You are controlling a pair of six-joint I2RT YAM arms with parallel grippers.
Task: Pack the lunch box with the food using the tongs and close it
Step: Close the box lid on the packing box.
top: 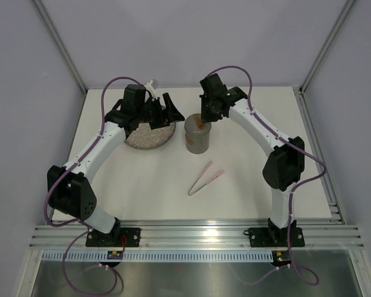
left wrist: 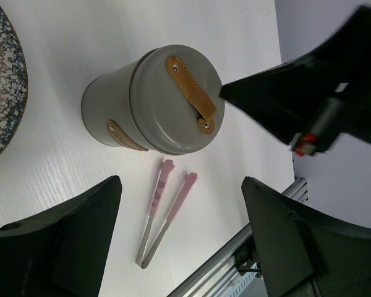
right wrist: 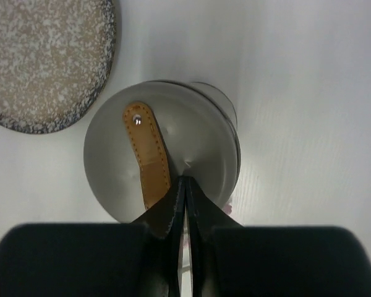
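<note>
The grey lunch box [top: 198, 138] stands upright mid-table with its lid on; a tan leather strap [right wrist: 147, 158] runs across the lid. My right gripper [right wrist: 185, 180] is shut, its tips touching the lid beside the strap with nothing between them. From the left wrist view it shows as a dark wedge [left wrist: 278, 102] reaching the lunch box [left wrist: 164, 102]. The pink tongs [top: 205, 178] lie flat on the table in front of the lunch box, untouched. My left gripper [top: 164, 113] hovers open by the plate's right rim, looking down at the tongs [left wrist: 164, 210]. No food shows.
The round speckled plate [top: 147, 137] sits left of the lunch box, partly under my left arm, and its visible surface [right wrist: 43, 55] is bare. An aluminium rail [top: 191, 234] runs along the near table edge. Walls close the back and sides.
</note>
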